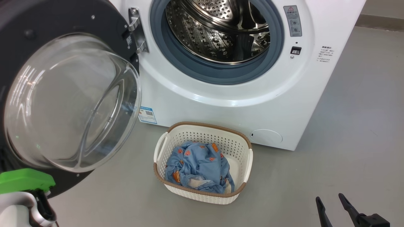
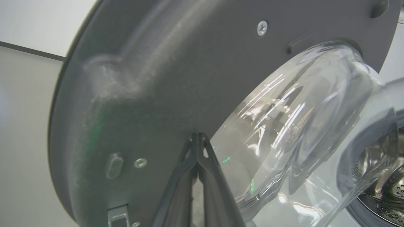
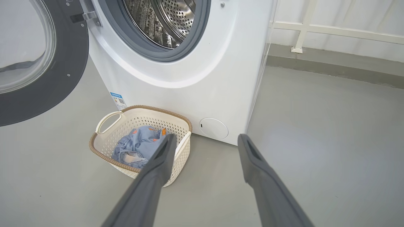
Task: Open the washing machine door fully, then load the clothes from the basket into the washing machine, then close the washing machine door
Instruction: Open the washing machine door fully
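Note:
The washing machine stands with its steel drum exposed. Its door hangs open at the left, glass bowl bulging toward me. In the left wrist view my left gripper is shut, tips in front of the door's dark inner ring beside the glass bowl. The basket sits on the floor in front of the machine and holds the light-blue clothes. My right gripper is open at the lower right, empty, off to the basket's right. The right wrist view shows the basket, clothes and gripper.
Grey floor spreads to the machine's right. A white railing and a low kerb line the far wall. My pale left forearm with a green cap sits at the lower left.

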{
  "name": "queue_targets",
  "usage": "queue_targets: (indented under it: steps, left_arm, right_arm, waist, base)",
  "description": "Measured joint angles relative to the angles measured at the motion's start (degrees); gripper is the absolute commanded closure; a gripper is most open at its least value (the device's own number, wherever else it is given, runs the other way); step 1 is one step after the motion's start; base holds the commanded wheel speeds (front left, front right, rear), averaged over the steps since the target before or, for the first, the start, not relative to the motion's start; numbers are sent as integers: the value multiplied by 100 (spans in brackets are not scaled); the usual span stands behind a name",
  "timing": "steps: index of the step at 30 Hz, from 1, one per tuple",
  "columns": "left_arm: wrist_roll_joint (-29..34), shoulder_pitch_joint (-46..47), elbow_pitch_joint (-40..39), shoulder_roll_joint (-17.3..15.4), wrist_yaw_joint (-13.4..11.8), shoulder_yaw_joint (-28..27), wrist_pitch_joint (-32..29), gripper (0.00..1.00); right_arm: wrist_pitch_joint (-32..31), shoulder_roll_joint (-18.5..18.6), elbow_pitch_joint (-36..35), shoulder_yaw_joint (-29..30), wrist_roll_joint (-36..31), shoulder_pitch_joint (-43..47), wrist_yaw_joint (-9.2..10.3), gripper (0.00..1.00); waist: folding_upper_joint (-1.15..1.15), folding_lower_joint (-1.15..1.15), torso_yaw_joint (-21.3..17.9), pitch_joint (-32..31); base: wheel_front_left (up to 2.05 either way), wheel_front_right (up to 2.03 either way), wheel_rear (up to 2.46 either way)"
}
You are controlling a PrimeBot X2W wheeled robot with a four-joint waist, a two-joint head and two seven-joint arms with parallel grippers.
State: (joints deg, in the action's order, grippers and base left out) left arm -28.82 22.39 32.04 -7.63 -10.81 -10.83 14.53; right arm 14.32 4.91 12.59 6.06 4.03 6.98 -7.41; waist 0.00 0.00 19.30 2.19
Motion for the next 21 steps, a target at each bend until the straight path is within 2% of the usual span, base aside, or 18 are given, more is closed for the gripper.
queue_targets:
  steps: [12, 21]
  left_arm:
    - [842, 280, 649, -162, 319, -421, 0, 100]
    - [1098, 404, 797, -125, 550, -700, 0, 100]
  right_arm:
    - [0, 10, 77, -121, 7, 8, 1, 0]
    - [0, 9, 100, -180, 14, 7, 1, 0]
  waist:
    - [0, 0, -48, -106]
    - [0, 0, -46, -189]
  base:
    - [0, 0, 0]
    - [0, 0, 0]
